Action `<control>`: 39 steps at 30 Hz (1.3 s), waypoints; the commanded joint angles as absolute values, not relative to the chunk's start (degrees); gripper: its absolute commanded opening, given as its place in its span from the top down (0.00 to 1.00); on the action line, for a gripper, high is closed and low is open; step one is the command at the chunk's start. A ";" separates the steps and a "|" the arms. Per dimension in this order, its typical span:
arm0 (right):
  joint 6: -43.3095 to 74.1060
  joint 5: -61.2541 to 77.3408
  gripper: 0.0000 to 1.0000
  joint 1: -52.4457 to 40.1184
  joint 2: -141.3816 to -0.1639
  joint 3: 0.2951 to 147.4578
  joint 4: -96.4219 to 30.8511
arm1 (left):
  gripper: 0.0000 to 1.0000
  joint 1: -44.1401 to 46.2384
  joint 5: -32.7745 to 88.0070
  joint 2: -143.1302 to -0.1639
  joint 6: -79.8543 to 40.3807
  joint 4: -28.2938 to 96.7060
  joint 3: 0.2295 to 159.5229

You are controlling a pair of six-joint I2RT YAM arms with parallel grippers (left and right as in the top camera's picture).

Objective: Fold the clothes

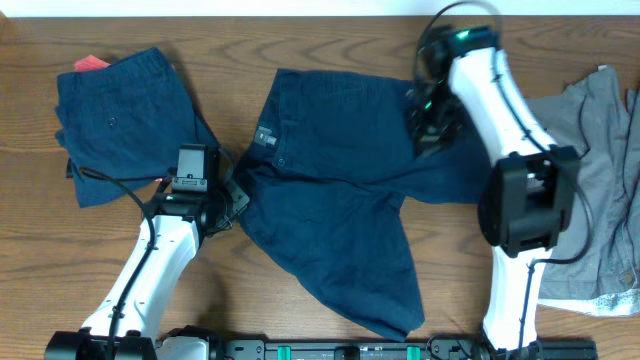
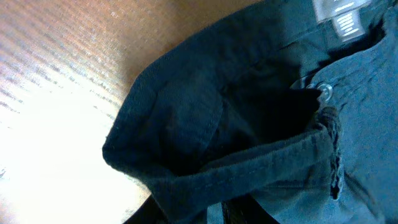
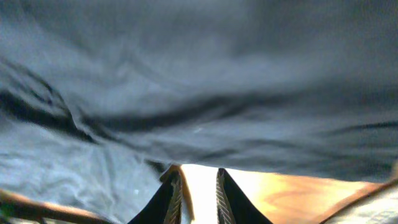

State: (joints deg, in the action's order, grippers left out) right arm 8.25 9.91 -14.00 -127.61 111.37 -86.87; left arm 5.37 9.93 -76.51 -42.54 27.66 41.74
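Close in, right gripper (image 3: 196, 200): fingers slightly parted, bare table (image 3: 298, 193) showing between them, nothing held. Navy shorts (image 3: 199, 93) spread just past the tips. Left gripper (image 1: 232, 200): at the shorts' edge, fingers hidden under a folded hem (image 2: 249, 165); grip cannot be told. Button (image 2: 325, 92) and grey label (image 2: 339, 18) lie farther ahead. Light-grey garment (image 1: 600, 180) lies well beyond the right fingers.
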 commanded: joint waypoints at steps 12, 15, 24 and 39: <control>14.81 7.07 0.82 -17.45 -128.05 91.09 -65.19 | 0.76 5.61 12.14 -76.73 -41.60 32.69 41.82; 15.20 3.25 0.82 -16.38 -128.05 90.50 -58.54 | 0.76 5.63 14.61 -76.73 -41.63 32.42 41.82; 11.05 3.44 0.78 -14.61 -128.05 92.14 -37.87 | 0.76 9.47 14.52 -77.49 -41.60 24.43 41.82; 21.28 -0.64 0.53 -10.48 -111.85 100.82 -64.05 | 0.76 12.51 12.40 -78.83 -41.56 20.69 41.82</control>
